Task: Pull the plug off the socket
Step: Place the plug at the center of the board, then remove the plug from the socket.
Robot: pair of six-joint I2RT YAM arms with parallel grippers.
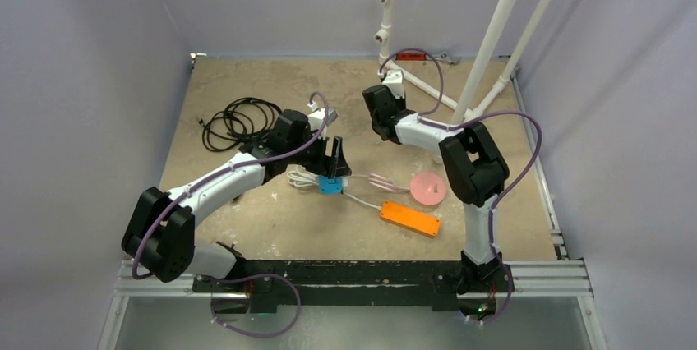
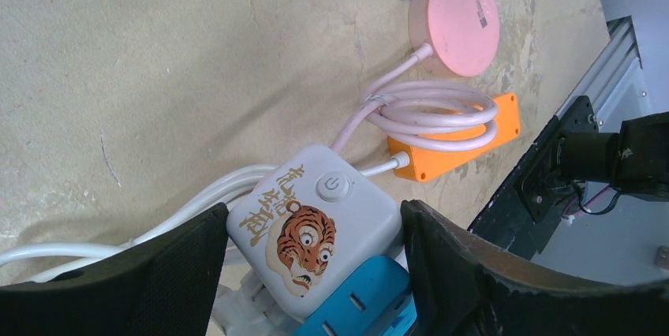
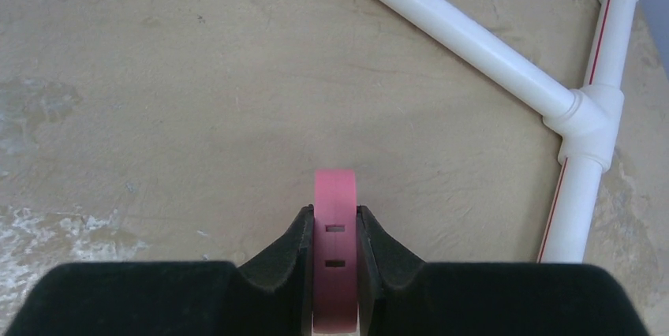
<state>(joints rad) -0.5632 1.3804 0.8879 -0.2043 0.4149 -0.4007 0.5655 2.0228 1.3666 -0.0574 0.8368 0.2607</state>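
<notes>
A long orange power strip (image 1: 409, 218) (image 2: 505, 119) lies flat near the front of the table, its white cable (image 2: 379, 167) running toward the socket, a white cube adapter (image 2: 315, 225) with a tiger picture. A blue piece (image 2: 363, 300) (image 1: 330, 185) sits against the cube. My left gripper (image 1: 333, 174) (image 2: 314, 218) is shut wide on the cube, one finger on each side. Far behind, my right gripper (image 1: 383, 130) (image 3: 334, 214) is shut on a thin pink piece with two slots (image 3: 334, 194), held above bare table. I cannot tell whether that piece is the plug.
A pink round disc (image 1: 427, 188) (image 2: 464, 20) lies beside the strip, its pink cable coiled (image 2: 430, 115) over the strip's end. A coil of black cable (image 1: 238, 120) lies back left. White pipes (image 3: 465, 36) (image 1: 493, 38) stand and run along the back right.
</notes>
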